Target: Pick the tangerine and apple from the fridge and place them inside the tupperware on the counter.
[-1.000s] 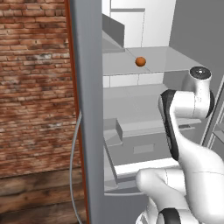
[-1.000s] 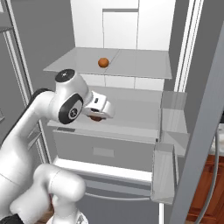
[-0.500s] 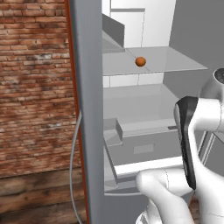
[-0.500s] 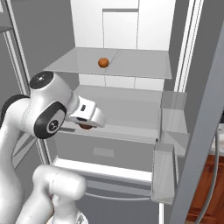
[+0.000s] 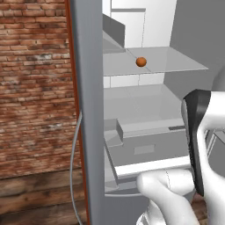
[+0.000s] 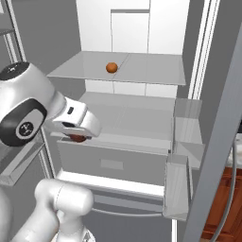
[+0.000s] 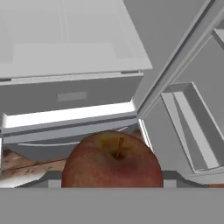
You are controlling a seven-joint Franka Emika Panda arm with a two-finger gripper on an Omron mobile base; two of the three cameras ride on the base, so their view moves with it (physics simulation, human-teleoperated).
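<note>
1. The two-finger gripper (image 6: 78, 137) is clamping the dark red-brown apple (image 7: 112, 160) before the grey fridge (image 6: 137, 104).
2. The small bright orange tangerine (image 6: 111, 67) is sitting mid-shelf on the fridge's upper flat grey shelf (image 6: 151, 71).

Upper flat grey shelf (image 6: 156, 71) inside the fridge (image 5: 88, 110), on which the tangerine (image 6: 111, 67) is seen resting alone, near the shelf's middle, towards its left half.
</note>
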